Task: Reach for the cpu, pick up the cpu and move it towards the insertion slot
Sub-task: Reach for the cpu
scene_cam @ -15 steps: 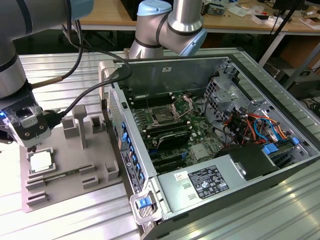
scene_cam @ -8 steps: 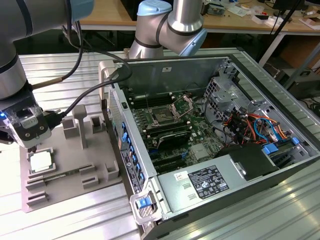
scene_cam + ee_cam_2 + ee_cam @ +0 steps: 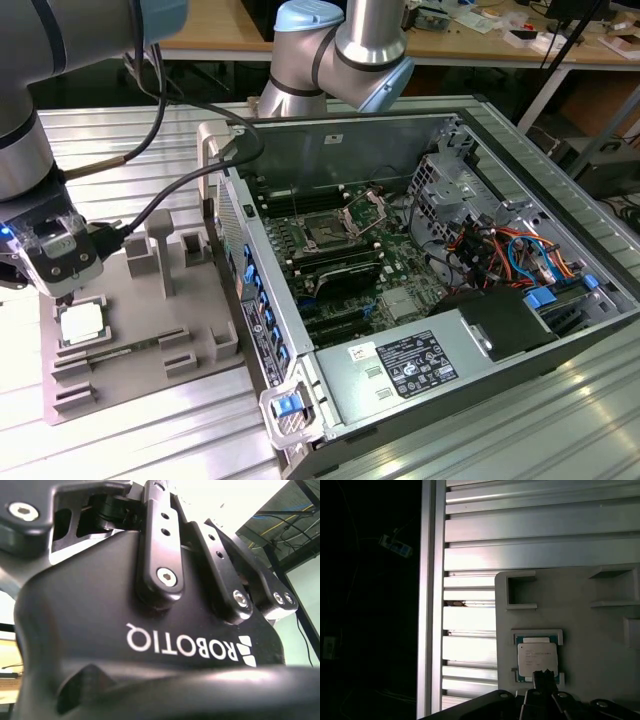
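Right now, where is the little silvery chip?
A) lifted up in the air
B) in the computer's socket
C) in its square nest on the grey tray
C: the cpu lies flat in its nest on the grey tray, with the gripper right over it, outside the computer case.

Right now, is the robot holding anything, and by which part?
Nothing appears held: the cpu lies flat in the grey fixture, with the gripper hovering just above it.
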`<state>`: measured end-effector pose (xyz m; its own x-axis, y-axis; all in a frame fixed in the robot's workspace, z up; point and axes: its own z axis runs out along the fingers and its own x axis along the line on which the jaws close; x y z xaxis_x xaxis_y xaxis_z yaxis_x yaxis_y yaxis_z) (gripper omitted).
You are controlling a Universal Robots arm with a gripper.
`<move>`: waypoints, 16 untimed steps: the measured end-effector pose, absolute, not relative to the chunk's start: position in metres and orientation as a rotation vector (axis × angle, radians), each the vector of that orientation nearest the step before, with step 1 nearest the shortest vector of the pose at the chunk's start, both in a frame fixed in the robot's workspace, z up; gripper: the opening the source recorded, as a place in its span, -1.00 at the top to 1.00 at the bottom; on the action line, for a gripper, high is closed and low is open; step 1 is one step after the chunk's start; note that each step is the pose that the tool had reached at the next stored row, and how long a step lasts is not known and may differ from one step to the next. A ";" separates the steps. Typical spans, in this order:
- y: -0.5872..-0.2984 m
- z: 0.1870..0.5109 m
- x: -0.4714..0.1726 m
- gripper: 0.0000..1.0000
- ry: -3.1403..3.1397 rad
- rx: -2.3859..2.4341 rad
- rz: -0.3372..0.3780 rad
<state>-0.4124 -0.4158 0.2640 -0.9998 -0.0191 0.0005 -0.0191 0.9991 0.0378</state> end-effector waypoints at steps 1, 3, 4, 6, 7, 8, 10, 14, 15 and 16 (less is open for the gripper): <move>-0.416 0.264 -0.412 0.79 -3.140 0.030 -0.059; -0.416 0.263 -0.412 0.79 -3.140 0.030 -0.059; -0.416 0.263 -0.412 0.79 -3.140 0.030 -0.059; -0.416 0.263 -0.412 0.79 -3.140 0.030 -0.059; -0.416 0.263 -0.412 0.79 -3.140 0.030 -0.059; -0.416 0.262 -0.412 0.79 -3.140 0.030 -0.059; -0.416 0.262 -0.412 0.79 -3.140 0.030 -0.059; -0.416 0.262 -0.412 0.79 -3.140 0.030 -0.059; -0.416 0.262 -0.412 0.79 -3.140 0.030 -0.059; -0.416 0.261 -0.412 0.79 -3.140 0.030 -0.059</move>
<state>-0.4124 -0.4158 0.2614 -0.9998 -0.0191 0.0005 -0.0191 0.9991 0.0377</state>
